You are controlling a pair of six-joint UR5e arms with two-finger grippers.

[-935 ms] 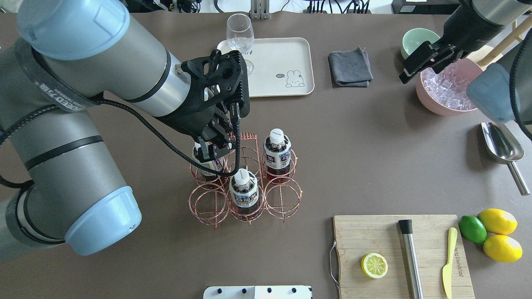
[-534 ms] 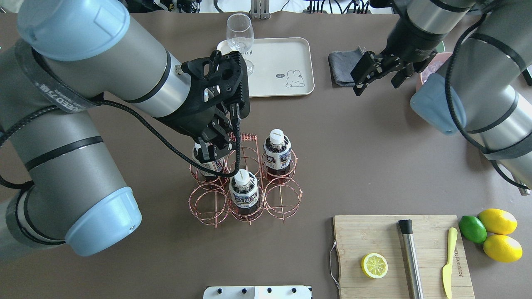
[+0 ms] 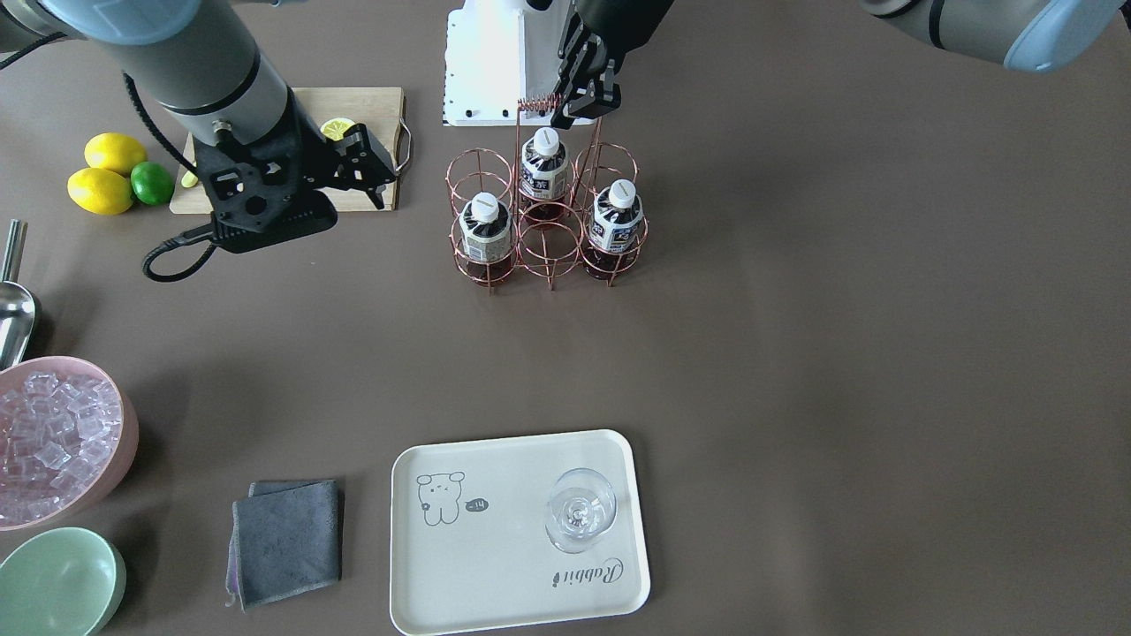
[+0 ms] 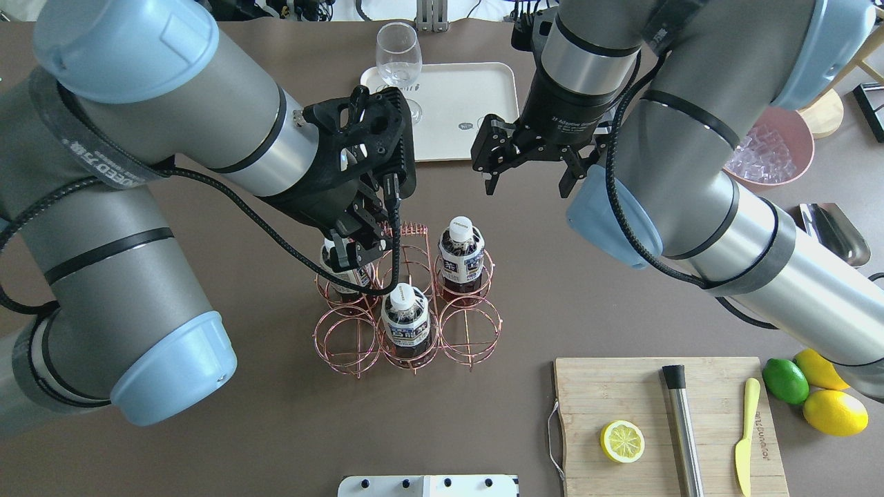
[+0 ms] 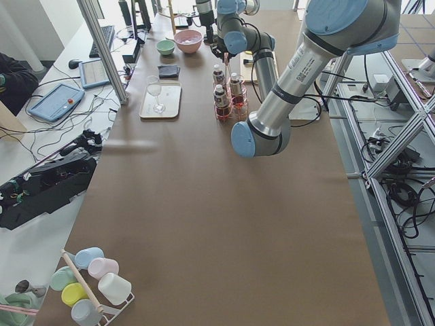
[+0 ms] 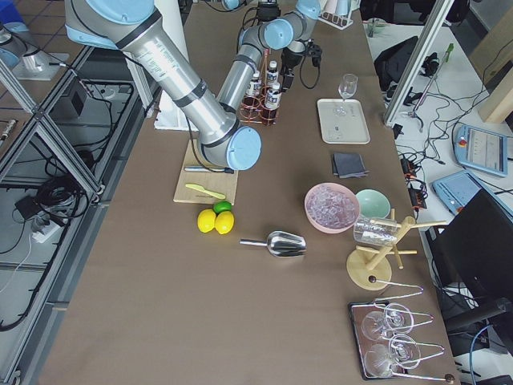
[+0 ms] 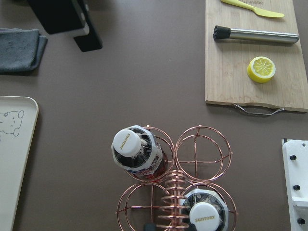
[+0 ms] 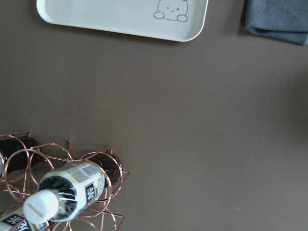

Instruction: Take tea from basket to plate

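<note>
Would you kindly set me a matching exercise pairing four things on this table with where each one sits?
Things:
1. glass
2. half lemon
3. ice
4. tea

Places:
A. in the basket
B. on the plate
C. in the pink bowl
D. on the board

Pairs: 1-B, 2-D, 3-C, 4-A.
</note>
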